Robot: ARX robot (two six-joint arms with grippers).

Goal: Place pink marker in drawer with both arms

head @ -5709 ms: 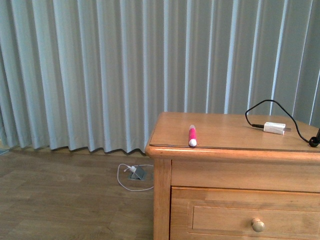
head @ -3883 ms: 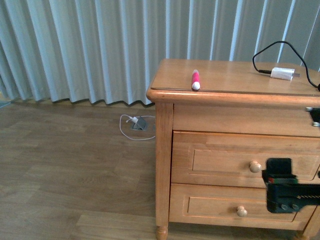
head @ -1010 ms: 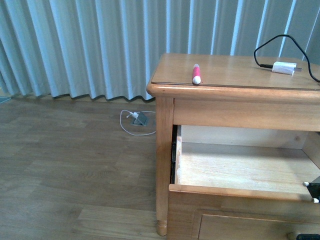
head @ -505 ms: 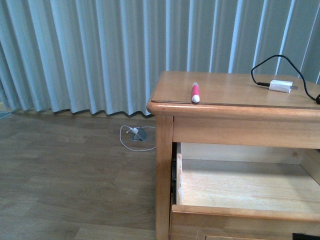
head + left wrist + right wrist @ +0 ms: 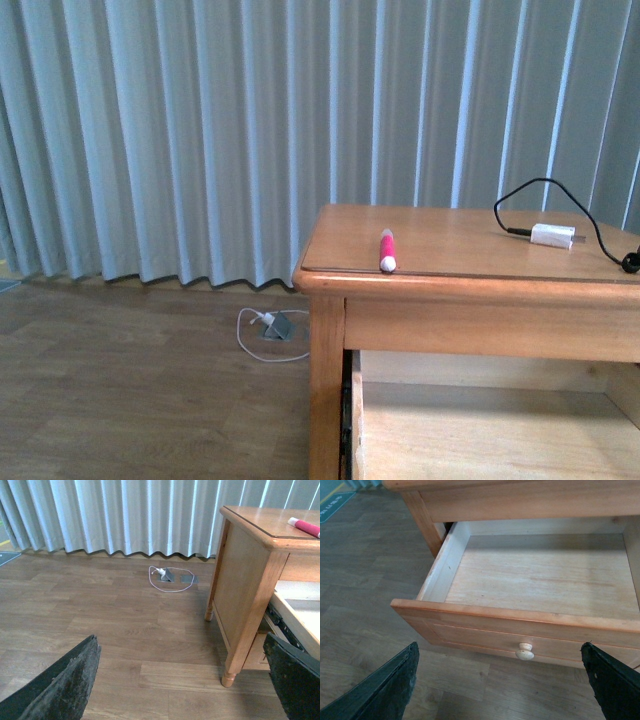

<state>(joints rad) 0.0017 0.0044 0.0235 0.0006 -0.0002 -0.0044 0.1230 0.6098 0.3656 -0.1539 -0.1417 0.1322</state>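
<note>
The pink marker (image 5: 386,250) lies on the front left part of the wooden nightstand top (image 5: 450,250), white end toward me; it also shows in the left wrist view (image 5: 305,526). The drawer (image 5: 535,580) stands pulled out and empty, its front with a pale knob (image 5: 524,651); its inside shows low in the front view (image 5: 480,430). My left gripper (image 5: 182,680) is open over the floor to the left of the nightstand. My right gripper (image 5: 502,680) is open in front of the drawer front, clear of the knob. Neither arm shows in the front view.
A white charger block (image 5: 552,236) with a black cable (image 5: 520,205) lies on the top at the back right. A floor socket with a white cable (image 5: 272,327) sits by the pale curtain (image 5: 200,130). Wooden floor lies left of the nightstand.
The drawer went from shut to pulled open. Over the last second the front view has tilted upward, so the drawer sits lower in frame. The marker has not moved.
</note>
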